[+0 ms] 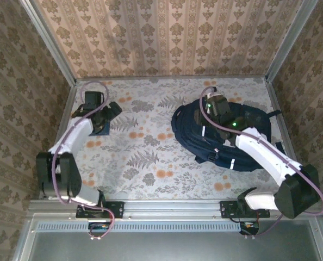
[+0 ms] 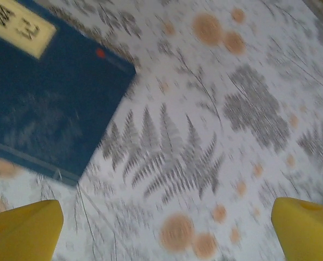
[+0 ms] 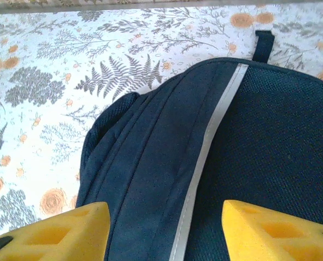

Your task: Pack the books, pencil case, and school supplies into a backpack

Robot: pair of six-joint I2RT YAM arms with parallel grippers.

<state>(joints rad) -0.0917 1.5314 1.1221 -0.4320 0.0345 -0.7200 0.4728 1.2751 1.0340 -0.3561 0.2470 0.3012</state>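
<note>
One of the books, blue with a yellow label [image 2: 47, 92], lies flat on the floral table, up and to the left of my left gripper [image 2: 167, 234]. That gripper is open, with bare tablecloth between its yellow fingertips [image 2: 23, 231]. In the top view the left gripper [image 1: 108, 113] hovers at the far left of the table. The navy backpack [image 1: 205, 144] with a white stripe [image 3: 210, 136] lies at the right. My right gripper [image 1: 216, 103] hangs just above it, open, its jaws either side of the stripe [image 3: 164, 234] with nothing held. The pencil case and school supplies are out of view.
Wallpapered walls and metal posts close in the table on three sides. The metal rail [image 1: 167, 206] with both arm bases runs along the near edge. The backpack's hanging loop [image 3: 264, 43] points toward the far wall. Floral cloth [image 1: 145, 157] stretches between the arms.
</note>
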